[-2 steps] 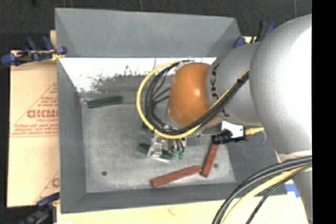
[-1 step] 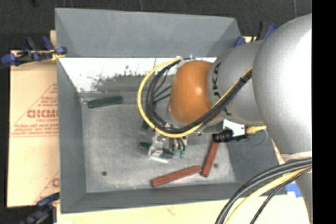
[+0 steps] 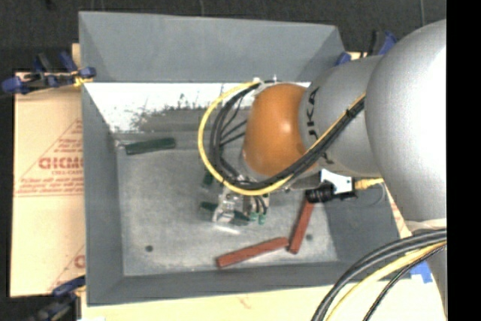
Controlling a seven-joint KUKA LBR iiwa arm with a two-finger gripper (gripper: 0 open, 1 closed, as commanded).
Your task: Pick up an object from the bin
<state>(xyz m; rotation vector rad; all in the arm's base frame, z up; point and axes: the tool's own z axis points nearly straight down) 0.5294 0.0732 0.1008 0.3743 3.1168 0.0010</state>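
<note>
Two stiff-looking things lie just beside your gripper (image 3: 234, 213), low over the middle of the grey metal bin (image 3: 104, 184) (spread or closed, you cannot tell): a long reddish-brown flat bar (image 3: 252, 252) and a shorter reddish-brown bar (image 3: 301, 228), toward the view's lower right. They look light, rigid and thin; take one across its narrow width at mid-length.
</note>
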